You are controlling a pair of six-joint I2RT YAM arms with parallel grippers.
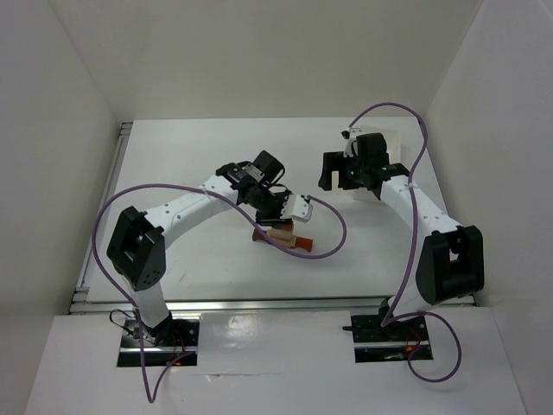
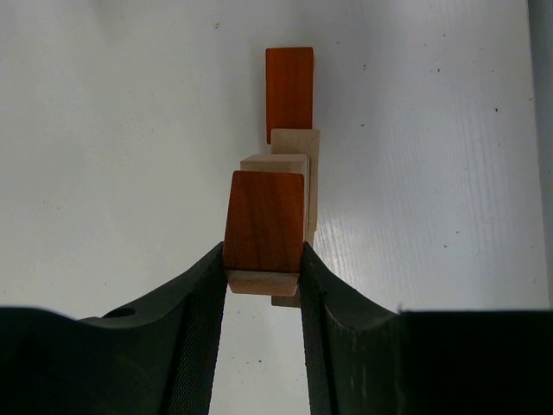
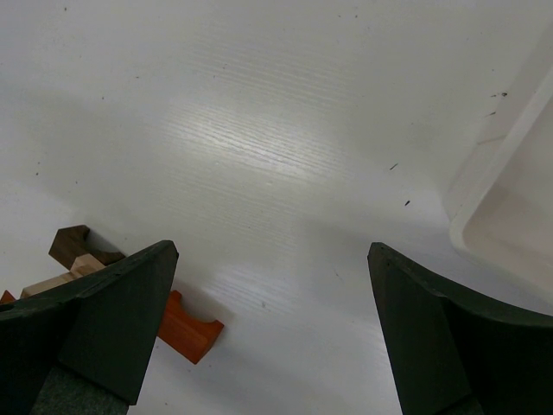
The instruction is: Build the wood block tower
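Reddish-brown block (image 2: pixel 264 216) clamped in left end effector (image 2: pixel 263 270) (over tan pieces (image 2: pixel 275 164)); right end effector (image 3: pixel 272 252) wide, empty, beside tray (image 3: pixel 505 207).

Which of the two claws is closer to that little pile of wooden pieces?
Left. The left gripper clamps a reddish-brown block at the wooden pile; the right gripper hangs open apart, beside the white tray.

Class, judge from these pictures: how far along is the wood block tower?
Done: only a low start, with tan pieces lying together on the table. In hand: the left gripper clamps a reddish-brown block right by them. Left: a dark brown piece and an orange piece lie low beside them, and the right gripper is open and empty.
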